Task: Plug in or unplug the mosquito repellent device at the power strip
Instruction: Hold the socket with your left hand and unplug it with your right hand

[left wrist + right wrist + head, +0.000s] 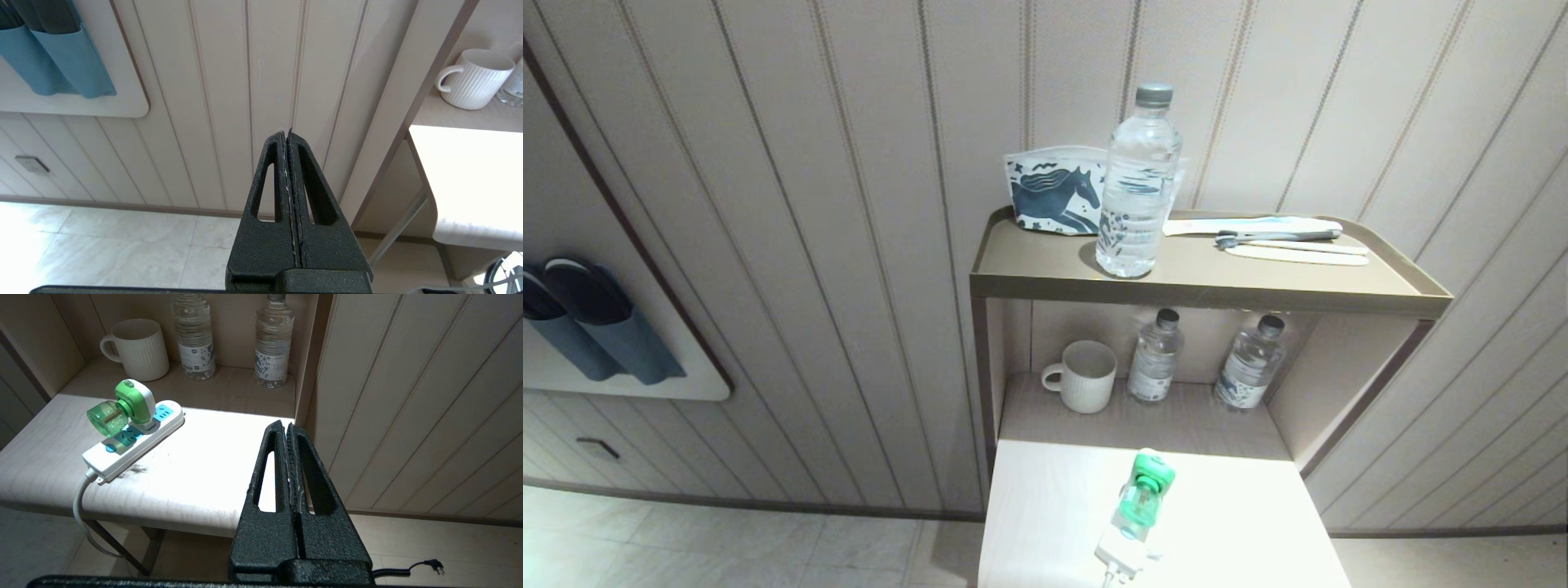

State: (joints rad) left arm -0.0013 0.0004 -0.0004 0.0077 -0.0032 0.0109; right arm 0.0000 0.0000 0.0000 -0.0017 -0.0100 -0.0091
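On the white table (196, 477), toward its left front edge, lies the power strip (135, 445) with the mosquito repellent device (122, 410) plugged into a middle socket, so the job is probably to unplug it. Both pincers are closed and empty: the right gripper (286, 426) waits off the table's right edge, the left gripper (285, 132) beside its left edge. Behind, a mug (141, 349) and two water bottles (194, 335) stand against the back; whether the mug holds anything I cannot tell.

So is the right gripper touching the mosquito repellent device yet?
Apart. In the right wrist view the right gripper, shut, sits well clear of the mosquito repellent device, which is plugged into the power strip; bare tabletop shows between them.
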